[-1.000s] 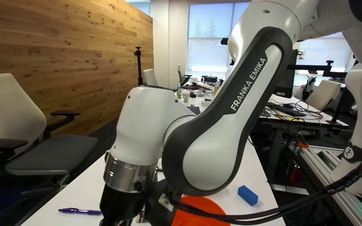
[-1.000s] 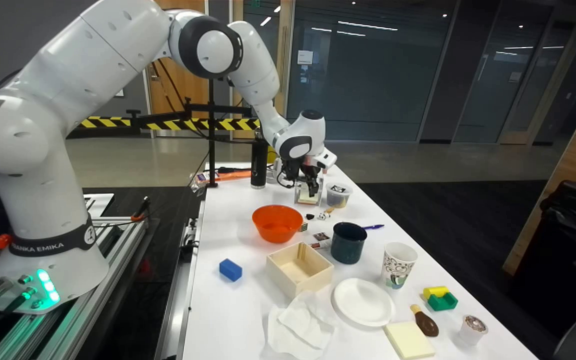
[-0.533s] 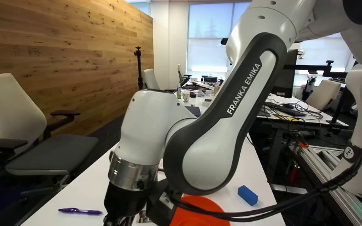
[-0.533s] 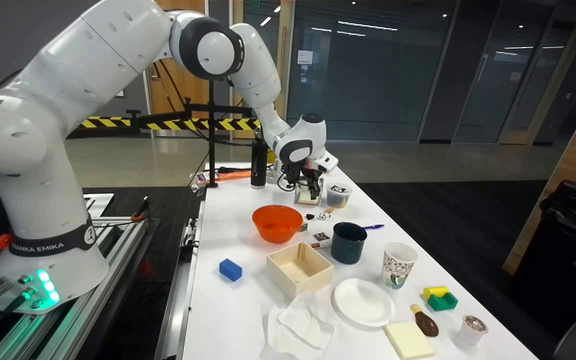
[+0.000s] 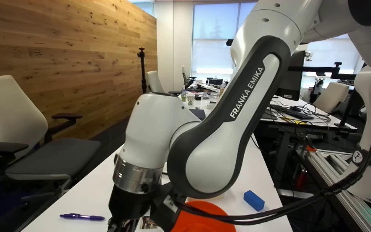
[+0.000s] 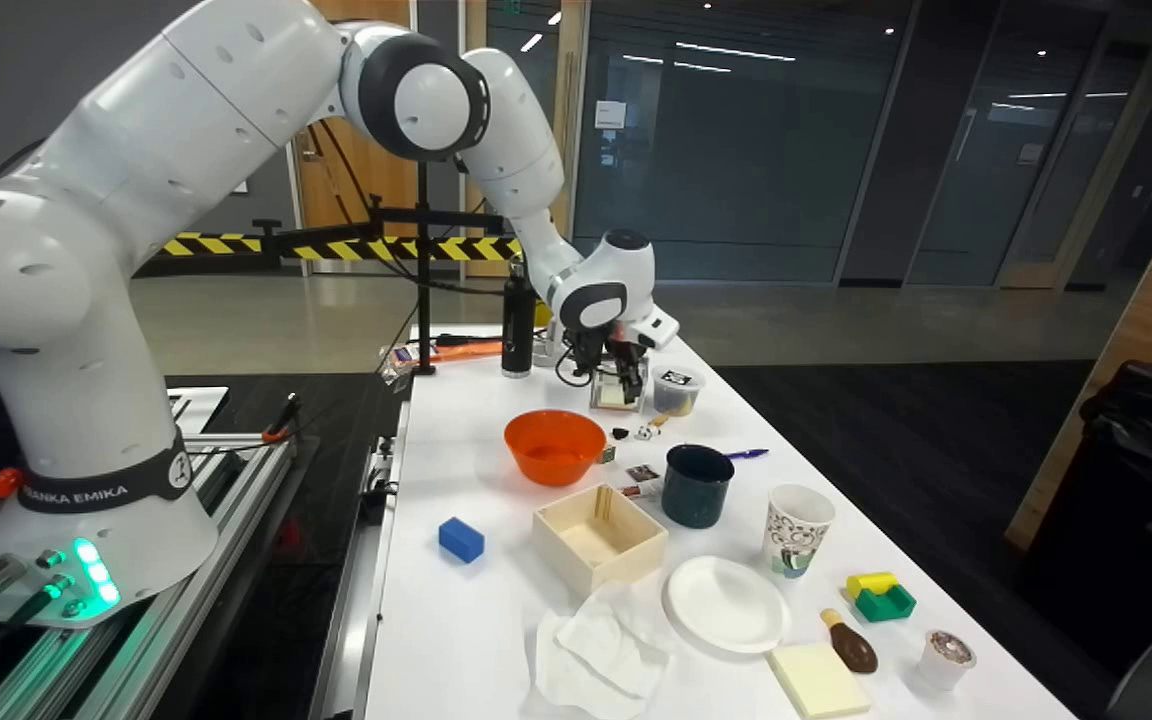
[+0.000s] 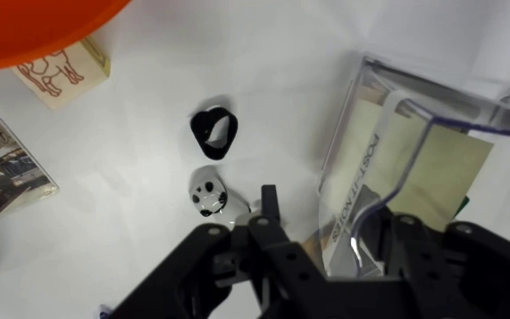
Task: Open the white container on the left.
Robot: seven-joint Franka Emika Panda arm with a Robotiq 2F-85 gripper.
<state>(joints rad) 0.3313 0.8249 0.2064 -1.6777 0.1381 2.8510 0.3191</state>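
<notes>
White table (image 6: 436,640) | 1 translucent tub (image 6: 677,394) | 1 clear box (image 7: 363,170) | 1 orange bowl (image 6: 554,452) | 1 claw (image 7: 325,209), fingers wide apart, gripping nothing

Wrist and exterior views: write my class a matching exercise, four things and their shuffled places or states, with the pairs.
1 Black jointed fingers
2 Open pale wooden box
3 Wooden block with reddish animal drawing
4 Round white plate

A Beside pale yellow square pad
B Spread apart, wrist view
C Between blue rectangular block and dark teal cup
D Partly hidden by round orange bowl, wrist view

Pairs: 1B, 2C, 3D, 4A
</notes>
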